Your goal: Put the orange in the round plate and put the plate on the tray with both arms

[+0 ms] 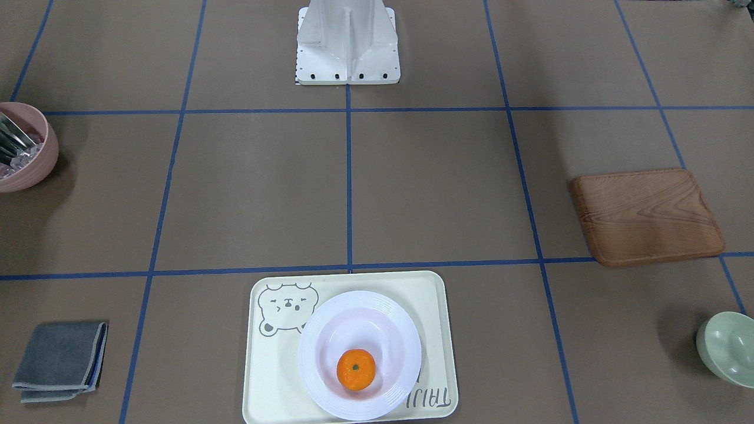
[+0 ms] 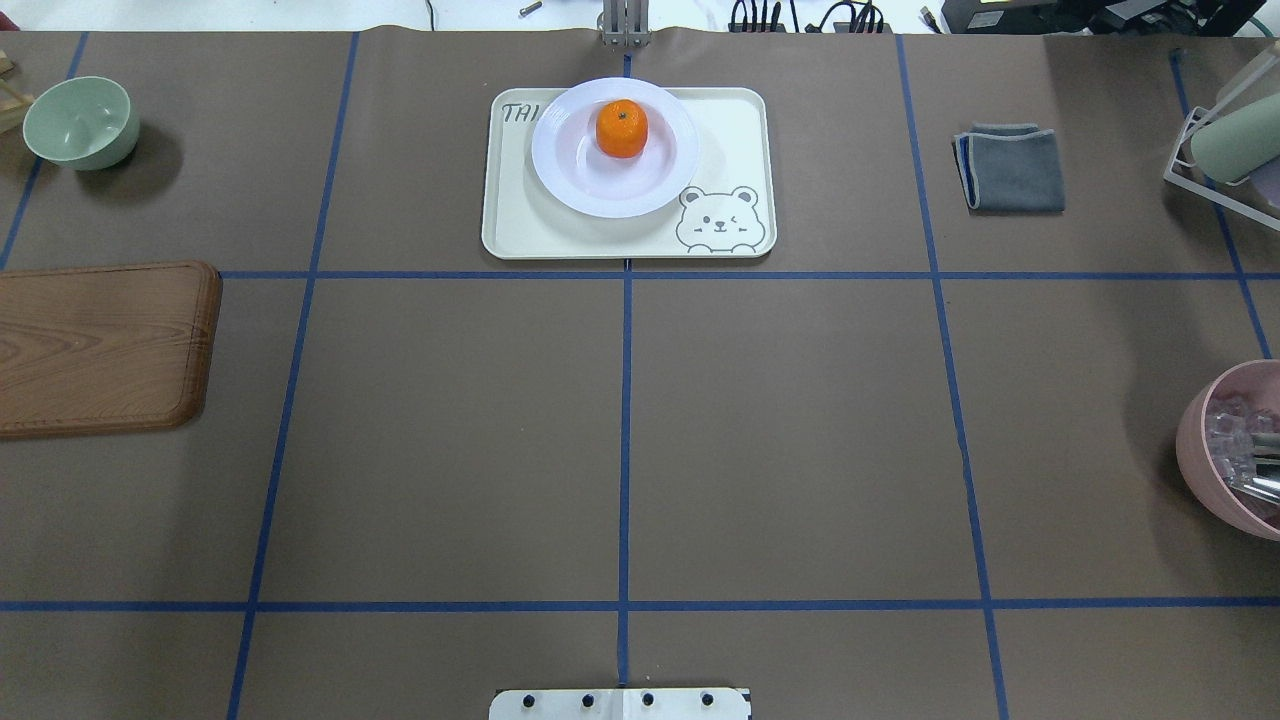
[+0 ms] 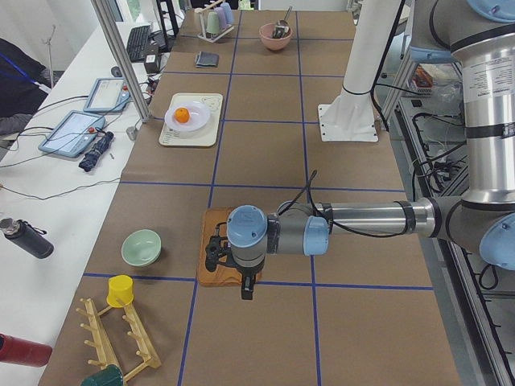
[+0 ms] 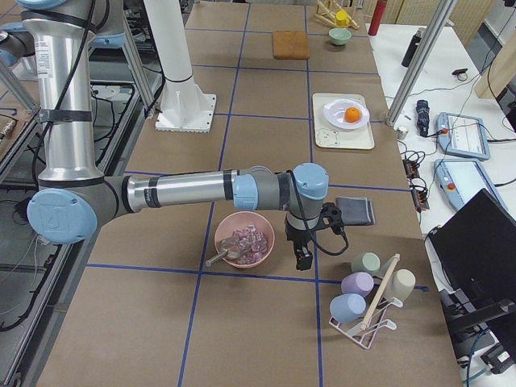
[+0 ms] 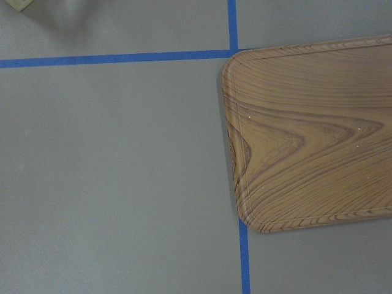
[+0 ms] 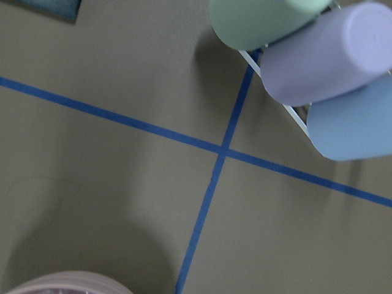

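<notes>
The orange [image 1: 356,369] sits inside the white round plate [image 1: 406,330], and the plate rests on the cream bear tray [image 1: 271,383] at the table's far middle edge. From overhead, the orange [image 2: 621,128] lies toward the back of the plate [image 2: 580,185] on the tray [image 2: 520,225]. Both arms are far from the tray. My left gripper [image 3: 248,288] hangs over the edge of the wooden board. My right gripper [image 4: 305,256] hangs beside the pink bowl. Only the side views show the grippers, so I cannot tell whether they are open or shut.
A brown wooden board [image 1: 645,215] and a pale green bowl [image 1: 727,347] lie on my left side. A pink bowl [image 1: 23,147] with clear cubes, a folded grey cloth [image 1: 62,359] and a rack of cups [image 4: 367,286] are on my right. The white base [image 1: 347,41] stands at the near edge.
</notes>
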You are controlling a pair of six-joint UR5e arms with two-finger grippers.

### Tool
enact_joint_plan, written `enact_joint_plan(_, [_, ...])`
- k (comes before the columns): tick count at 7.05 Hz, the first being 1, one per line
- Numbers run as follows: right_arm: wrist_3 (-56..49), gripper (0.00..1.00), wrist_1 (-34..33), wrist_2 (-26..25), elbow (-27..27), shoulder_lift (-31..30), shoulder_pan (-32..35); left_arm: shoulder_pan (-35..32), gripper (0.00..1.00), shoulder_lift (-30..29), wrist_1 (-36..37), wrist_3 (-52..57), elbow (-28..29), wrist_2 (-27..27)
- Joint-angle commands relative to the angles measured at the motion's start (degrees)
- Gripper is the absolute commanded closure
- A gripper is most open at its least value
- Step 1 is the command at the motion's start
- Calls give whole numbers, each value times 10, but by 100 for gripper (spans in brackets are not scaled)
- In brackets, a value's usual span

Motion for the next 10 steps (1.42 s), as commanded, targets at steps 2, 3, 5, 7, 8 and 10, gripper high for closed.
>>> enact_joint_plan(2, [0, 0, 4, 1, 0, -33, 7, 1, 1, 0, -5, 1, -3, 5])
enact_joint_plan(3, [-1, 0, 4, 1, 0, -34, 7, 0, 1, 1, -4, 2, -8, 2])
enact_joint_plan(5, [-1, 0, 5, 1, 5, -35, 8, 0, 1, 4, -5, 1, -6, 5])
enact_joint_plan(7, [-1, 0, 5, 1, 4, -35, 8, 0, 1, 5, -5, 1, -8, 5])
enact_joint_plan(8, [-1, 0, 5, 1, 5, -38, 8, -1, 1, 5, -5, 1, -9, 5])
enact_joint_plan(10, [-1, 0, 5, 3, 5, -38, 8, -1, 1, 6, -5, 1, -13, 6])
